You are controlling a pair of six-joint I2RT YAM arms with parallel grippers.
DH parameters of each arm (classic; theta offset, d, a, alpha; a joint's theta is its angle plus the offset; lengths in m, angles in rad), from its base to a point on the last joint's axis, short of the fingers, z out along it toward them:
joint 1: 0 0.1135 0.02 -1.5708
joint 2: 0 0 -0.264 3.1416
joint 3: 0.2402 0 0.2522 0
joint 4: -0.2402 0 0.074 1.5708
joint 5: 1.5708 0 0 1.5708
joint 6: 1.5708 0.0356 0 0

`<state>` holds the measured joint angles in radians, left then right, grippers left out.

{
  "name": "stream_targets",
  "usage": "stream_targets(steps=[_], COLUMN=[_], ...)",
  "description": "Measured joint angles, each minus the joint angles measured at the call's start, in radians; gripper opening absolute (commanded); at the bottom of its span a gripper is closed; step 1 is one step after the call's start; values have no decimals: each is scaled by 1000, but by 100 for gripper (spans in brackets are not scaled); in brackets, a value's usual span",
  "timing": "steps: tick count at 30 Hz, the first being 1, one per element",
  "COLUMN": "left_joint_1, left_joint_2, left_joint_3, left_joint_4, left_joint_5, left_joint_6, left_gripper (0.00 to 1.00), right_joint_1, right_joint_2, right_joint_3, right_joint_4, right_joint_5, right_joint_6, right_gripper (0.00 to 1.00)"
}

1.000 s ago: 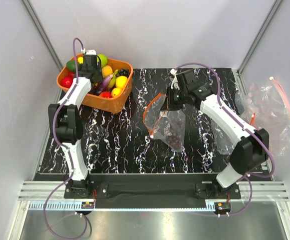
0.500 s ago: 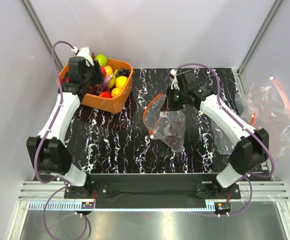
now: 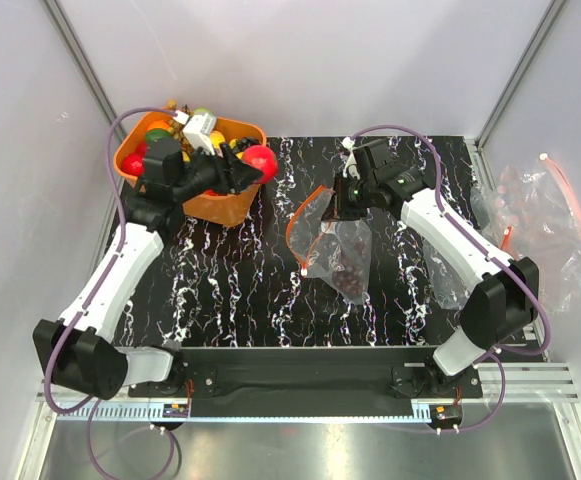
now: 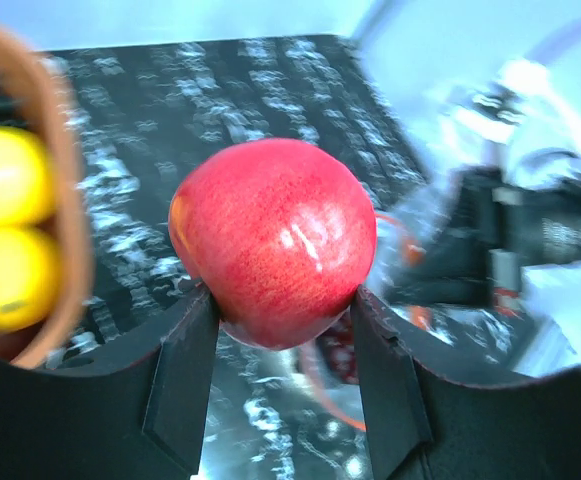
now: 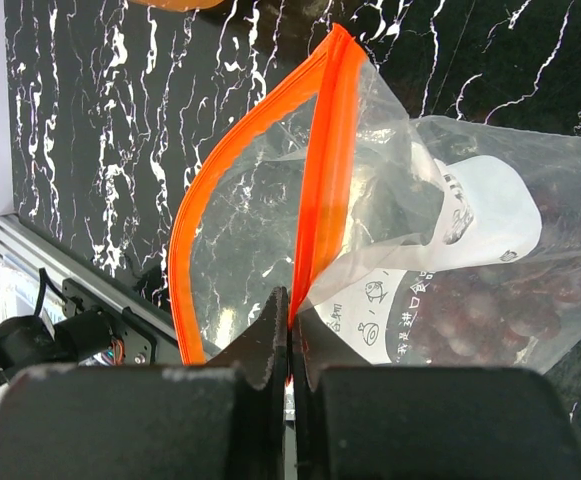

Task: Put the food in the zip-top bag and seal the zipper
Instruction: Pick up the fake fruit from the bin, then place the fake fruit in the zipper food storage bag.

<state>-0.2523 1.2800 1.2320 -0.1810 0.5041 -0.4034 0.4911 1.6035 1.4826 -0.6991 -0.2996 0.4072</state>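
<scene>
My left gripper (image 3: 250,168) is shut on a red apple (image 3: 260,160), which it holds in the air just past the right wall of the orange basket (image 3: 195,204). The apple fills the left wrist view (image 4: 275,240) between both fingers. My right gripper (image 3: 338,212) is shut on the orange-red zipper (image 5: 315,195) of the clear zip-top bag (image 3: 338,262) and holds its mouth open above the mat. A dark purple grape bunch (image 3: 350,270) lies inside the bag and also shows in the right wrist view (image 5: 510,300).
The orange basket holds several more toy fruits, with yellow ones (image 4: 5,230) at the left of the left wrist view. A pile of spare clear bags (image 3: 535,230) lies at the right edge of the black marbled mat (image 3: 230,290).
My left arm has lifted the red apple out of the basket and swung right, toward the bag. My right gripper and the bag have not moved.
</scene>
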Motion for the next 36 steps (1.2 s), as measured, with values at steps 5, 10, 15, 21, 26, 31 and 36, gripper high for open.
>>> stream_targets(steps=[5, 10, 15, 21, 26, 31, 36], left_joint_1=[-130, -230, -273, -333, -395, -444, -462], left_joint_2=[-23, -45, -40, 31, 147, 200, 197], left_joint_3=[-51, -159, -210, -204, -153, -96, -68], left_joint_4=[48, 76, 80, 108, 75, 2, -60], left_joint_5=[20, 31, 42, 42, 17, -98, -204], left_joint_6=[-38, -65, -76, -76, -66, -39, -4], left_gripper=[34, 33, 33, 33, 33, 46, 81], right_joint_1=[0, 0, 0, 0, -4, -2, -2], right_joint_2=[0, 0, 0, -27, -80, -121, -162], right_joint_3=[1, 1, 1, 0, -10, -25, -38], right_joint_4=[0, 0, -2, -27, -55, -78, -95], right_joint_5=[9, 24, 38, 70, 117, 127, 139], right_joint_6=[6, 8, 9, 8, 3, 3, 1], right_gripper=[0, 0, 0, 0, 0, 0, 0])
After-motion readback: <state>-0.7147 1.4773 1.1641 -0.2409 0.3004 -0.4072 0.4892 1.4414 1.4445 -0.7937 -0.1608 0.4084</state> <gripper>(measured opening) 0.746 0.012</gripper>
